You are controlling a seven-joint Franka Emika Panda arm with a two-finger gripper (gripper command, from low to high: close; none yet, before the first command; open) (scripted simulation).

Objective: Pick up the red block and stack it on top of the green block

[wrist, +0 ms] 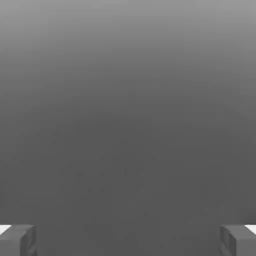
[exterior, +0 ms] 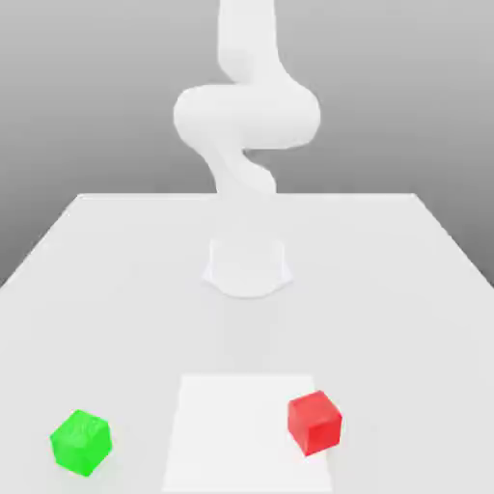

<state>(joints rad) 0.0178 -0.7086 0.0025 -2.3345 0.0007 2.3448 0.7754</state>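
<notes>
Diagonally, red block (exterior: 315,423) without 1 long axis; end effector (wrist: 128,242) released.

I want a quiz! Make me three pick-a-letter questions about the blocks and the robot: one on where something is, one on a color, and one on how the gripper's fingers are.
1. In the exterior view, where is the red block?
A) on top of the green block
B) at the right edge of the white sheet
C) by the robot's base

2. What color is the block near the exterior view's left side?
A) blue
B) yellow
C) green

3. How are the gripper's fingers?
A) spread wide apart
B) pressed together
C) squeezing the red block

Answers:
1: B, the red block overlaps the right edge of the white sheet.
2: C, the green block has bright green faces.
3: A, the hand view shows the two fingers far apart with a wide gap between them.
</notes>
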